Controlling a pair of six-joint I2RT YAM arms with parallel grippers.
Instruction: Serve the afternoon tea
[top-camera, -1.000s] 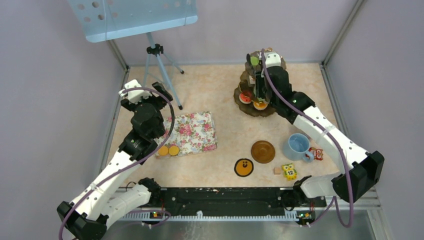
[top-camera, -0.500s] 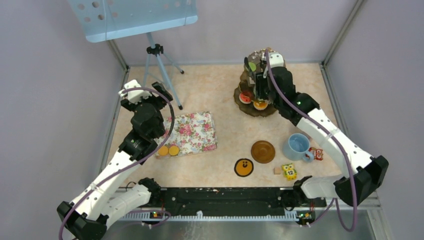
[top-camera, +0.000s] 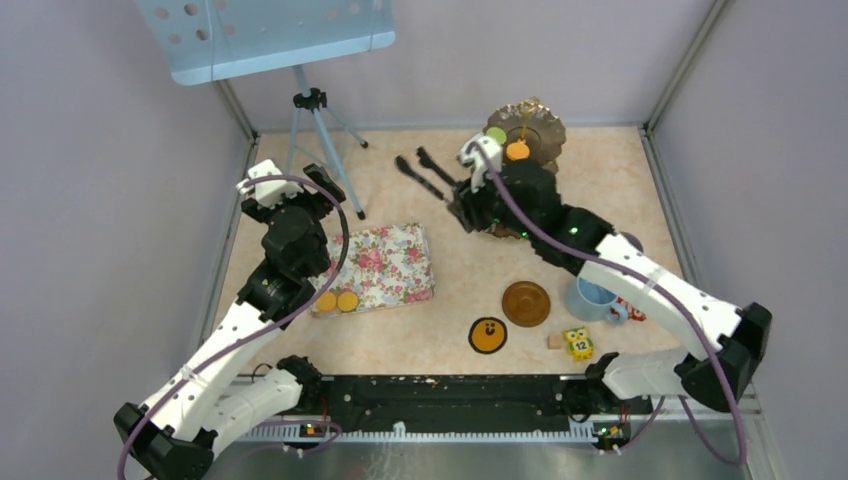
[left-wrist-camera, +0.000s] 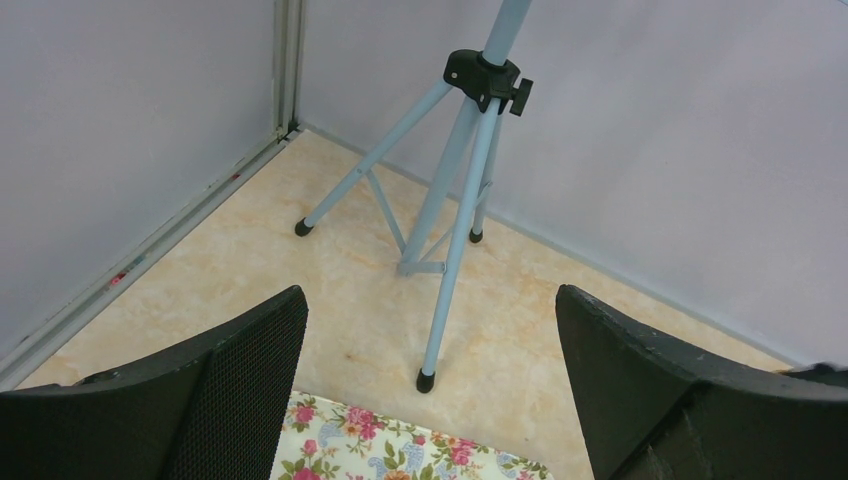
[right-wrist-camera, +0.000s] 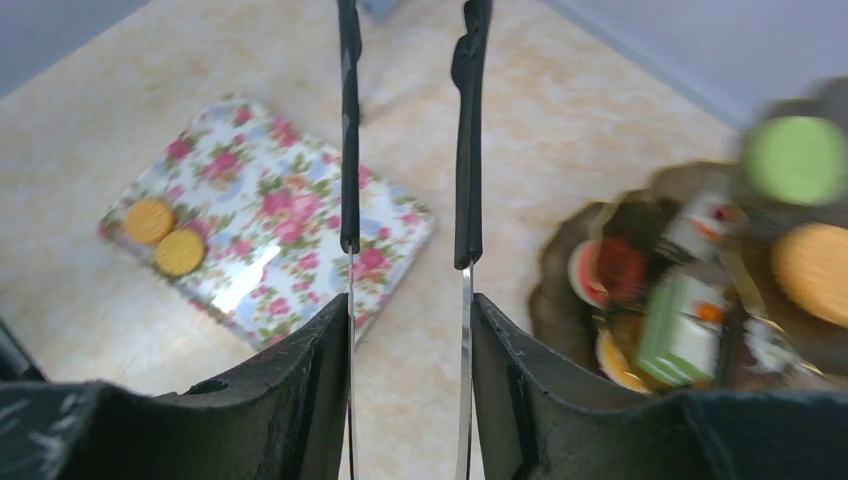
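The dark three-tier stand (top-camera: 541, 118) stands at the back right, with a green round (top-camera: 495, 134) and an orange round (top-camera: 517, 150) on top. In the right wrist view it (right-wrist-camera: 590, 255) is blurred at the right, with pastries on its lower tiers. My right gripper (top-camera: 462, 203) (right-wrist-camera: 410, 310) is shut on black-tipped metal tongs (top-camera: 428, 177) (right-wrist-camera: 466, 150), whose empty tips point left over the table. Two orange rounds (top-camera: 337, 301) (right-wrist-camera: 165, 238) lie on a floral tray (top-camera: 385, 262) (right-wrist-camera: 270, 230). The light blue cup (top-camera: 592, 297) and brown saucer (top-camera: 526, 303) sit front right. My left gripper (top-camera: 322, 184) (left-wrist-camera: 430, 330) is open and empty above the tray's far edge.
A blue tripod (top-camera: 318, 130) (left-wrist-camera: 455, 200) carrying a perforated blue shelf (top-camera: 265, 35) stands at the back left. A black-rimmed orange smiley disc (top-camera: 487, 335), the yellow owl block (top-camera: 578, 343), a small wooden cube (top-camera: 553, 341) and a red figure (top-camera: 632, 310) lie near the front.
My right arm has swung left, away from the stand, carrying the tongs; the stand's top tier is now uncovered. The left arm has not moved.
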